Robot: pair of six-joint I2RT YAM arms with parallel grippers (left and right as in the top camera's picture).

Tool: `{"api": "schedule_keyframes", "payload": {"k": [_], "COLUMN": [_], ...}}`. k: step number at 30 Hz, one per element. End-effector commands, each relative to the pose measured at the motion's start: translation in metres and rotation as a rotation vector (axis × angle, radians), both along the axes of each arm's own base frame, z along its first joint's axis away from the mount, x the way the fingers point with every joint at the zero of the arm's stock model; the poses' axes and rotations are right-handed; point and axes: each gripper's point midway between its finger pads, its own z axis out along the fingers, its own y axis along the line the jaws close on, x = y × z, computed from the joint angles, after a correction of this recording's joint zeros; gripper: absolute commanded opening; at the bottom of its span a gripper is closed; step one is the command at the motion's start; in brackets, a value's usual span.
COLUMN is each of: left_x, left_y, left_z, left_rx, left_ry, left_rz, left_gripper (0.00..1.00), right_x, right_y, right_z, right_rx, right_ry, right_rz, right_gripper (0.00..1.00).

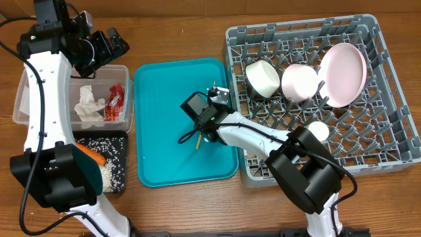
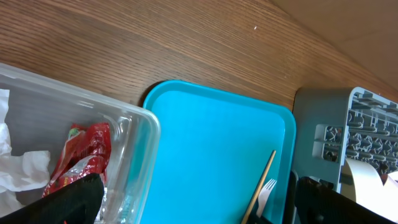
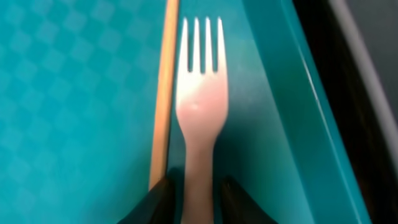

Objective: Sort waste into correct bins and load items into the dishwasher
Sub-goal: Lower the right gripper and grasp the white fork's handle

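The white fork [image 3: 200, 106] is lying on the teal tray [image 1: 164, 99], just beside the wooden chopstick [image 3: 163, 93]. The right gripper [image 3: 191, 194] is part open around its handle. The pickup looks to be under way, and the next move is calling for a grip and a clean lift, leaving the chopstick, then a carry to the dish rack [image 1: 388, 131]. The left gripper [image 1: 108, 47] is hanging spread wide over the clear tub [image 1: 126, 71].

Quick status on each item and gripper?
left gripper: open, above clear tub.
right gripper: part open around white fork.
white fork: flat on teal tray.
chopstick: beside fork, loose.
pink plate: on edge in dish rack.
white bowls: on their sides, racked.
carrot: in black tray.
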Motion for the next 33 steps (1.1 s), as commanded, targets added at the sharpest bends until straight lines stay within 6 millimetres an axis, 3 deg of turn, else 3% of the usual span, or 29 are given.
{"api": "schedule_keyframes", "payload": {"k": [1, 13, 20, 23, 33], "left_x": [0.002, 0.002, 0.002, 0.002, 0.002], "left_y": [-0.003, -0.003, -0.003, -0.003, -0.003], "left_z": [0.015, 0.015, 0.015, 0.015, 0.015], "left_rx": [0.008, 0.007, 0.007, 0.008, 0.007], "left_ry": [-0.034, -0.034, -0.034, -0.034, -0.034], "left_rz": [0.001, 0.001, 0.001, 0.001, 0.001], "left_gripper": [1.00, 1.00, 1.00, 1.00, 1.00], "right_x": [-0.007, -0.007, -0.011, -0.011, -0.008], "right_y": [0.001, 0.000, 0.005, 0.005, 0.012], "right_z": [-0.010, -0.010, -0.012, -0.011, 0.036], "right_rx": [0.027, 0.023, 0.048, 0.049, 0.043], "right_ry": [0.044, 0.047, 0.072, 0.070, 0.007], "right_rz": [-0.035, -0.035, -0.021, -0.018, 0.115], "right_gripper": [0.27, 0.14, 0.12, 0.04, 0.04]}}
